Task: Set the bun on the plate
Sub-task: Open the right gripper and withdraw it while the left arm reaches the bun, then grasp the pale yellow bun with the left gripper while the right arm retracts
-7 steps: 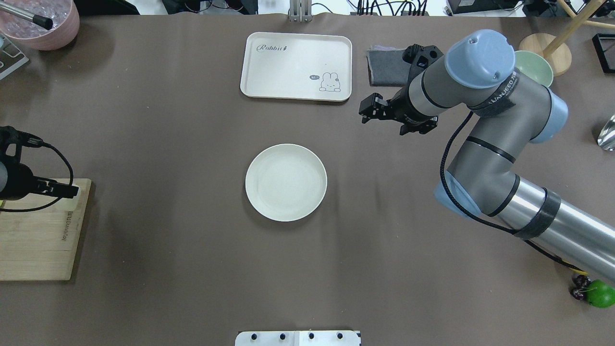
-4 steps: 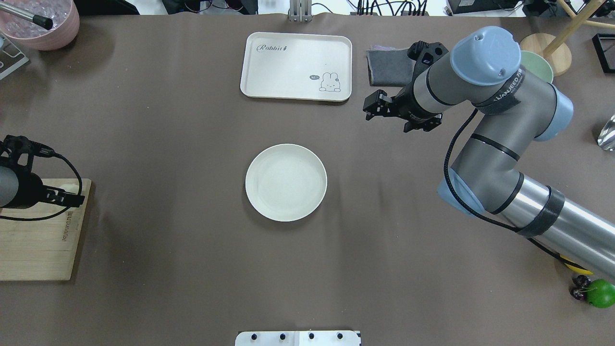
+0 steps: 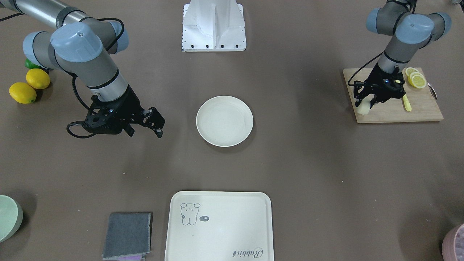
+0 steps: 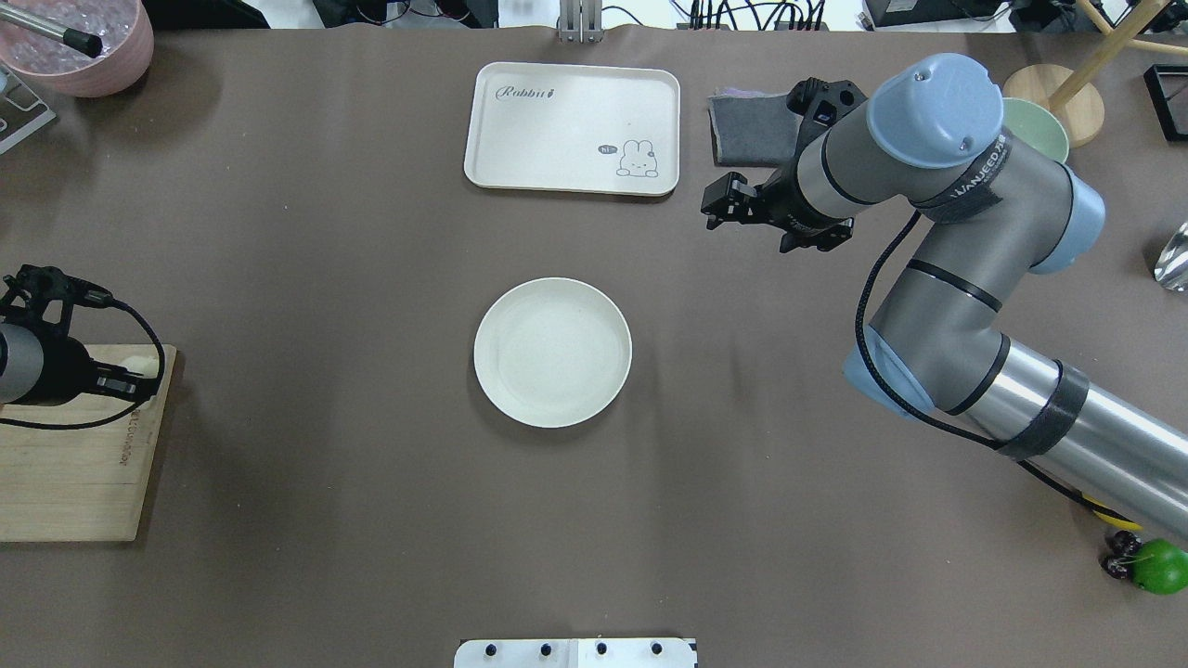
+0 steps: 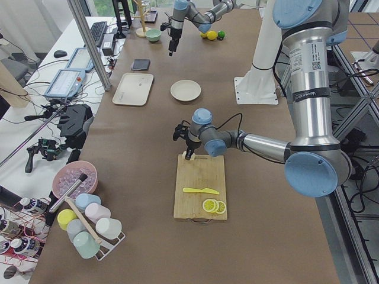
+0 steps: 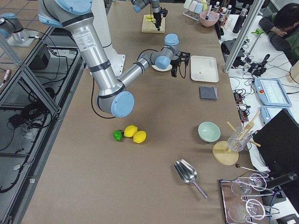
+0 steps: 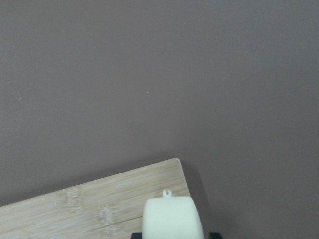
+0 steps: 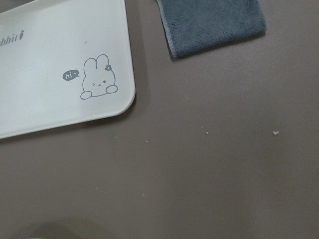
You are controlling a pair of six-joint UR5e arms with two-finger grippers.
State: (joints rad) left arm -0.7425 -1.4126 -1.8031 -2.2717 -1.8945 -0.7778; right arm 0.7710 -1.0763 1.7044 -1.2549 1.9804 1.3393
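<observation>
**The gripper is closing on the bun at the corner of the board**

The bun (image 3: 364, 107) is at the corner of the wooden board (image 3: 397, 110), well apart from the plate (image 3: 224, 121). The left gripper (image 3: 366, 104) is closing on the bun from both sides, I think so it can be carried. I cannot tell if the bun is up off the board or touching it. The plate sits in the middle of the table with nothing in it, ready for the bun.

The left arm reaches in from the side. Its wrist bends down, and its fingers point down at the board's corner.

The right gripper (image 3: 158, 125) hangs over bare table near the tray (image 4: 520, 121). Its fingers are apart and hold nothing. I think it waits there so the way to the plate is free. Its arm is bent at the elbow.
</observation>
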